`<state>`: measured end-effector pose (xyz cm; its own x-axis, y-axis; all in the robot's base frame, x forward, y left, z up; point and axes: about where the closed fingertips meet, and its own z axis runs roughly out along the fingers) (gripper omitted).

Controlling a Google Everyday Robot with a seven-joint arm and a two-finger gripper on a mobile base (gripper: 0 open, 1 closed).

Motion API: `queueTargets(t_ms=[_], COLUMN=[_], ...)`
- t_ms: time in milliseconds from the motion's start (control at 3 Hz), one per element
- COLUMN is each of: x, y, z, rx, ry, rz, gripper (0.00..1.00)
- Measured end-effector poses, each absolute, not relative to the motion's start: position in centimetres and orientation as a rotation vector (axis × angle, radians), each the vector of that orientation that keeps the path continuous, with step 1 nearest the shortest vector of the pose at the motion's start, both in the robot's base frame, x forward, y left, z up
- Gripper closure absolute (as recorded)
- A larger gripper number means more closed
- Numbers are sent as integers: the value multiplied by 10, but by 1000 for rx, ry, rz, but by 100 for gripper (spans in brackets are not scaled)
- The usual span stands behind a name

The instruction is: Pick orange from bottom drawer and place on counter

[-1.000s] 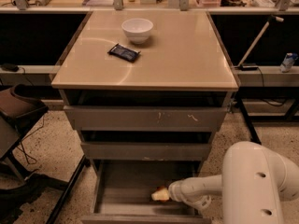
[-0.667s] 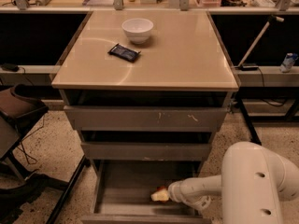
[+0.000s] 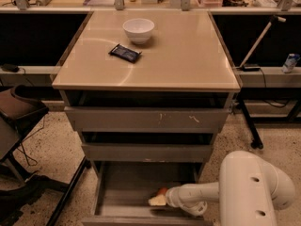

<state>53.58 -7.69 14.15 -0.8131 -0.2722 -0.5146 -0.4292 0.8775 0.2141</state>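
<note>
The light, slippery orange (image 3: 162, 191) should be held gently round its middle by the gripper (image 3: 156, 201), seen low in the bottom drawer (image 3: 129, 182), its hold not to be told.

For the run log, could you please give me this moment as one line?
phase: pick | gripper: inside open bottom drawer, next to orange | counter: white bowl, dark packet, no orange yet

In bottom drawer (image 3: 126, 181), gripper (image 3: 156, 201) beside orange (image 3: 162, 191)
</note>
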Motion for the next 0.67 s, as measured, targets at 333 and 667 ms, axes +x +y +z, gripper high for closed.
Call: queueTargets(t_ms=[333, 667], x=[536, 535], y=[-77, -83], z=[141, 121], rx=[-511, -491], ry=[2565, 2600], rz=[444, 436], gripper=[0, 0])
